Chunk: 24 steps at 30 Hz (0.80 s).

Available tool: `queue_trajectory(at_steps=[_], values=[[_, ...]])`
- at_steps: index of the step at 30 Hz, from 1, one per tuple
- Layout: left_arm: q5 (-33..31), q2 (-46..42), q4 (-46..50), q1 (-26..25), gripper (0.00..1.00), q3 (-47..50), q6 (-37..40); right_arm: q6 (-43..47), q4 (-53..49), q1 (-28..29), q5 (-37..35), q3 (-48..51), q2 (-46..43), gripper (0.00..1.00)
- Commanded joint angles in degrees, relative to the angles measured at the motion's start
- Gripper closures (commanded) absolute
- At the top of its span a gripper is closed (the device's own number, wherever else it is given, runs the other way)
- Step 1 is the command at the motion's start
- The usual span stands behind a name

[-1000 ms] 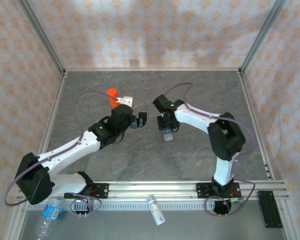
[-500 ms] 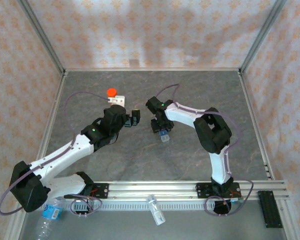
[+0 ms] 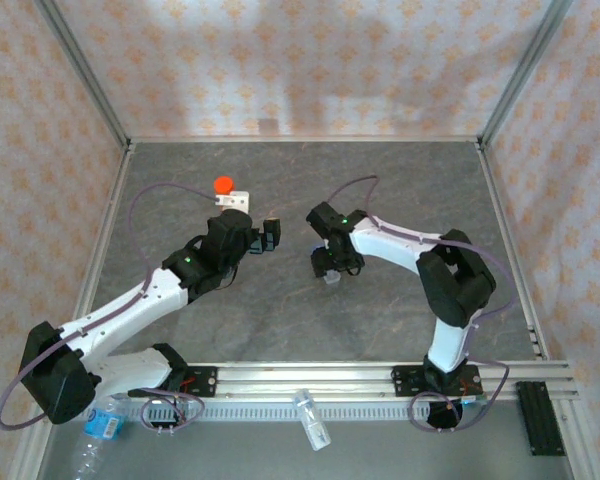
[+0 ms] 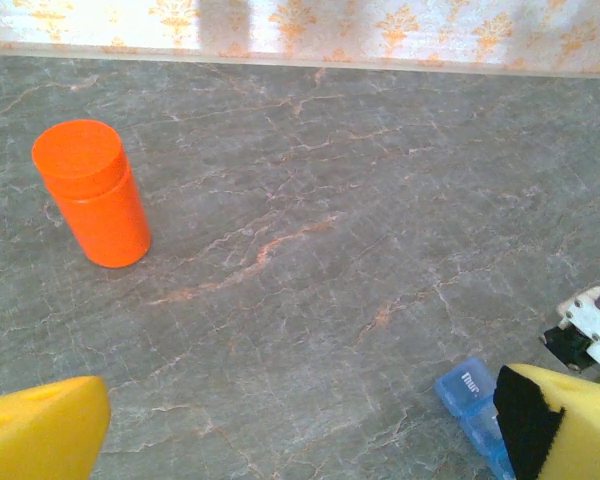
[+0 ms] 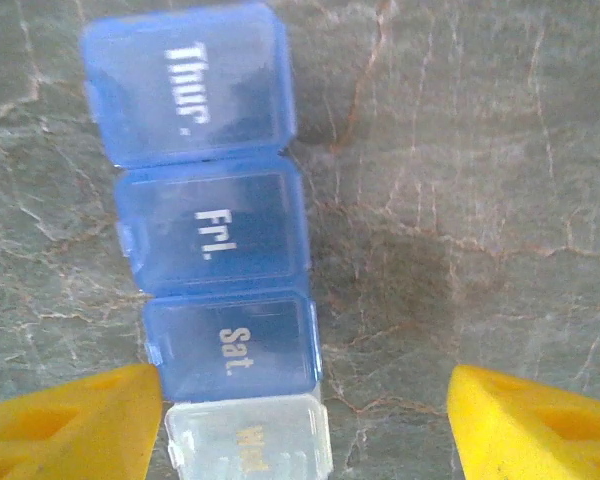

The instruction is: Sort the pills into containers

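Right pincer [image 5: 305, 390] spread above containers [image 5: 210, 240], lids down

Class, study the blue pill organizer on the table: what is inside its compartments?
The pill organizer is shut. Its blue lids read Thur., Fri. and Sat., with a clear end compartment beside them. No pill shape shows through the translucent plastic, so the contents cannot be told.

Right gripper [image 3: 328, 266], less open a second ago, now stands with jaws parted astride the translucent blue pill-organizer strip [image 5: 215, 245], which seems to lie free on the grey marbled table [image 3: 280, 310]. Left gripper [image 3: 268, 236] sits slightly farther left, its arm swung outward.
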<state>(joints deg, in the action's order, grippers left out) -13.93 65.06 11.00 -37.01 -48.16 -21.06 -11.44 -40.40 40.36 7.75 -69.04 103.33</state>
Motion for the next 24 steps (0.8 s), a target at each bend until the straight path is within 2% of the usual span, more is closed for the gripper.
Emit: queue_trajectory(at_steps=[1, 18, 24], values=[[-0.3, 0.9, -0.8, 0.4, 0.00, 0.3, -0.7, -1.9, 1.9, 0.1, 0.2, 1.6, -0.4, 0.25], [0.1, 1.7, -1.1, 0.4, 0.00, 0.1, -1.3, -0.7, 1.8, 0.8, -0.5, -1.2, 3.5, 0.26], [0.5, 2.0, -1.0, 0.4, 0.00, 0.2, -1.6, 0.1, 2.3, 0.8, -1.1, -0.6, 4.5, 0.39]])
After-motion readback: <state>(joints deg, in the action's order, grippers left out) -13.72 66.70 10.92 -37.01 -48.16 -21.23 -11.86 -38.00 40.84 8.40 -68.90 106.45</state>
